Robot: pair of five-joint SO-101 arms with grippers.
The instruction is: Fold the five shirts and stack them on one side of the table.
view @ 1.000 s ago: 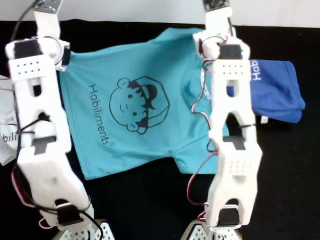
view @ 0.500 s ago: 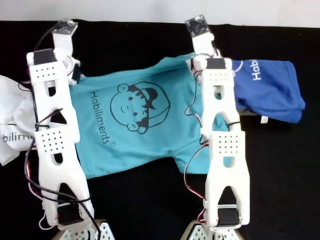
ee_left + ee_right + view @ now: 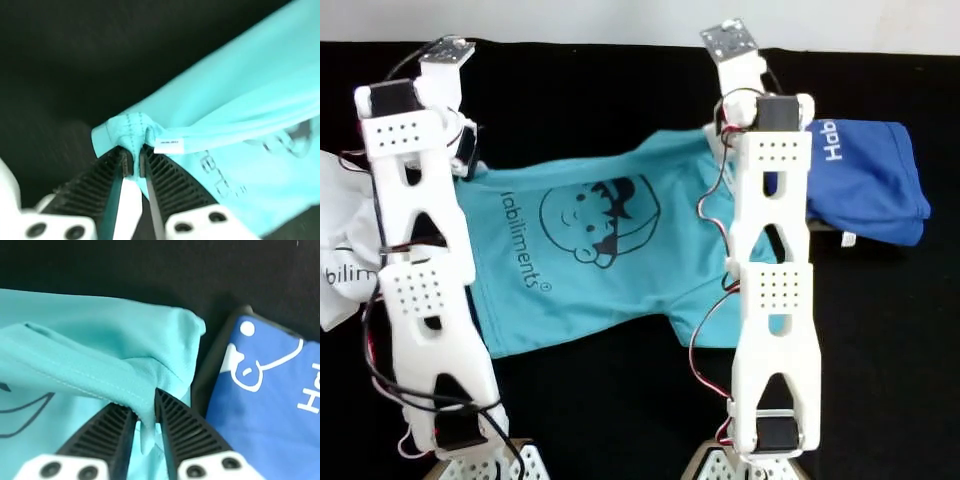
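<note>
Teal shirt (image 3: 590,270) spread print-side up on the black table (image 3: 620,400), between the 2 arms. Left gripper (image 3: 134,159): ribbed fingers pressed together on a bunched corner of the teal shirt's far edge, just beside a small white label (image 3: 168,145). Right gripper (image 3: 145,412): fingers clamped on a fold of the same edge at its opposite end. Between the 2 grips the fabric forms a doubled-over ridge. A folded blue shirt (image 3: 865,185) lies just beside the teal shirt on the right arm's side. A crumpled white shirt (image 3: 342,250) lies at the table's left edge, beside the left arm.
</note>
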